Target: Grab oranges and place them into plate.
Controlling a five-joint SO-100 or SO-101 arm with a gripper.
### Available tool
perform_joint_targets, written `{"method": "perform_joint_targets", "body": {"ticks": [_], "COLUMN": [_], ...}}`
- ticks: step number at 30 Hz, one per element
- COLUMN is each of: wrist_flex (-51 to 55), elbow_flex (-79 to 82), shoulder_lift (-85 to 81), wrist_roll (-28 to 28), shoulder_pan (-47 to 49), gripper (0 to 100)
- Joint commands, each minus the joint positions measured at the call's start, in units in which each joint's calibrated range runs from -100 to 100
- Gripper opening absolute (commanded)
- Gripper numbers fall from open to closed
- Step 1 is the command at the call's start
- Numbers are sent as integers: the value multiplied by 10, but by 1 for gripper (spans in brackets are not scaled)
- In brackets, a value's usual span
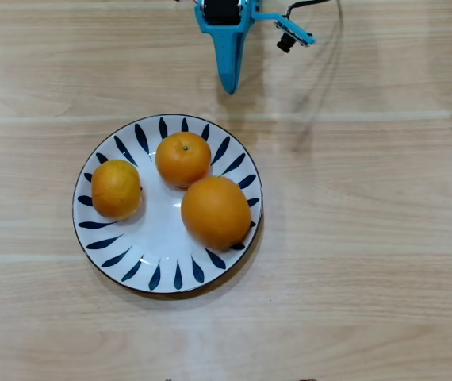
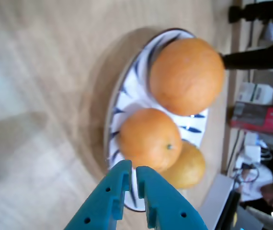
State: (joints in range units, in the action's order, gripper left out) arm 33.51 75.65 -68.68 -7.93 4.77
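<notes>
Three oranges lie in the white plate [image 1: 115, 258] with blue leaf strokes, left of centre in the overhead view: a small one [image 1: 116, 189] at the left, a small one [image 1: 183, 159] at the top, the larger one [image 1: 216, 212] at the right. My blue gripper [image 1: 228, 86] hangs above the bare table just beyond the plate's far rim, tip pointing at it, shut with nothing held. In the wrist view the gripper [image 2: 134, 168] has its fingers almost together in front of the plate [image 2: 122, 103], with the nearest small orange [image 2: 148, 139], the large orange [image 2: 187, 75] and the other small orange [image 2: 189, 167] behind.
The light wooden table [image 1: 369, 238] spreads all around the plate. A small camera and its cable [image 1: 293, 36] hang off the arm at the top. Past the table's edge in the wrist view stand boxes and clutter [image 2: 258, 117].
</notes>
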Motion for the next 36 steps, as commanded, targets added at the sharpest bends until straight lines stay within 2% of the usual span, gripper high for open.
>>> {"method": "perform_joint_targets", "body": {"ticks": [1, 7, 15, 21, 36], "wrist_flex": [67, 195, 231, 313, 313], "elbow_flex": [87, 190, 220, 196, 197], "shoulder_lift": [-142, -308, -309, -309, -309], "wrist_roll": [7, 8, 31, 26, 26], "shoulder_pan": [25, 61, 82, 89, 89], "gripper": [2, 2, 2, 2, 2]}}
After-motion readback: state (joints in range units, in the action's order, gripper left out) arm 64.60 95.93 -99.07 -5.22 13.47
